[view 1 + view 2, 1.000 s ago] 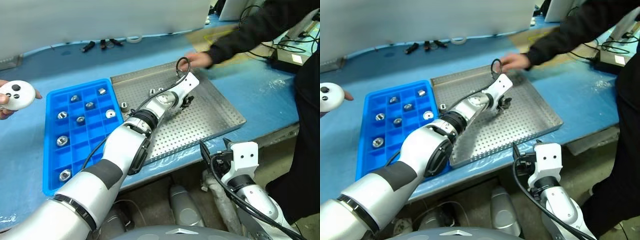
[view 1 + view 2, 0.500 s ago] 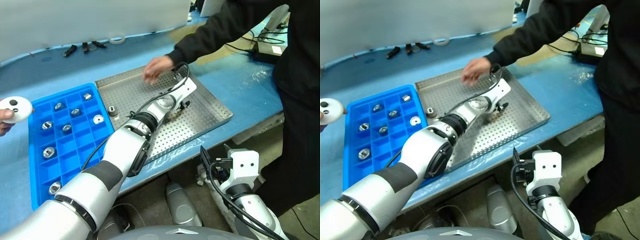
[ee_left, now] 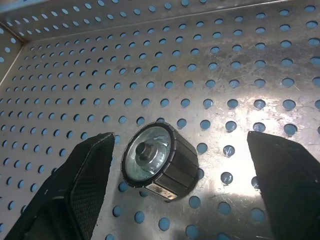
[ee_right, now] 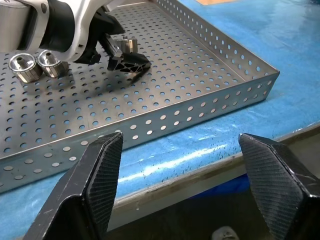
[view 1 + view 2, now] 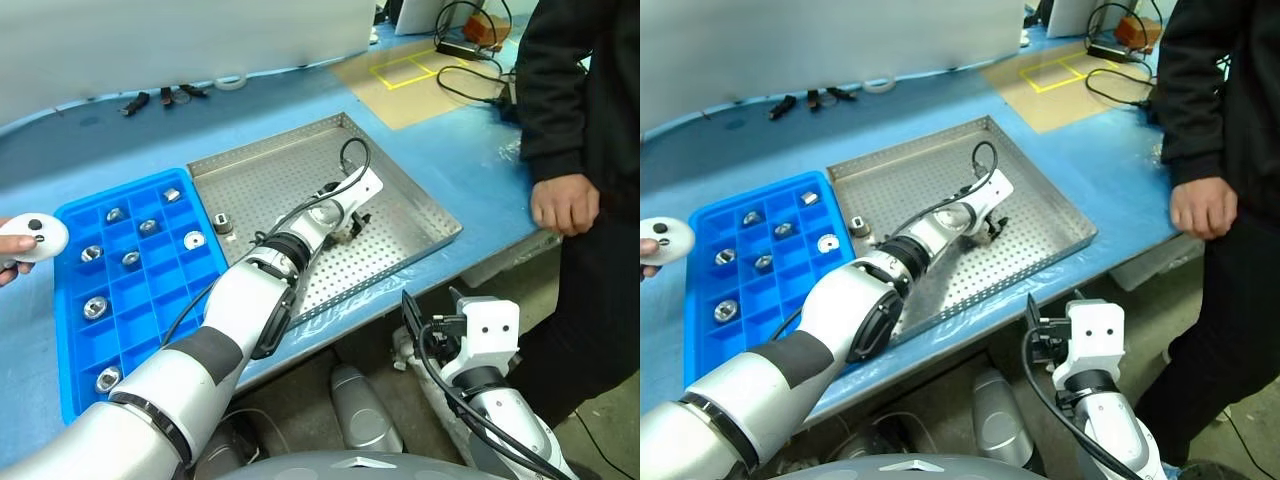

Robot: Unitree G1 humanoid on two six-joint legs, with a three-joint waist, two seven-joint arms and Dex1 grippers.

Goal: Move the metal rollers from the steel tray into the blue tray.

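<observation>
Shiny ribbed metal roller (image 3: 159, 162) lies on its side, hole visible.

Head pair high over steel tray (image 5: 400, 190), wrists close, both perhaps sharing it

A person (image 5: 575, 130) stands cropped at the frame's edge — head unseen. The robot's arm hides part of the steel tray (image 5: 420, 205) — rollers beneath cannot be counted.

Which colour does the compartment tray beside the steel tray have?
The blue tray is bright blue; the left eye view shows it best.
</observation>
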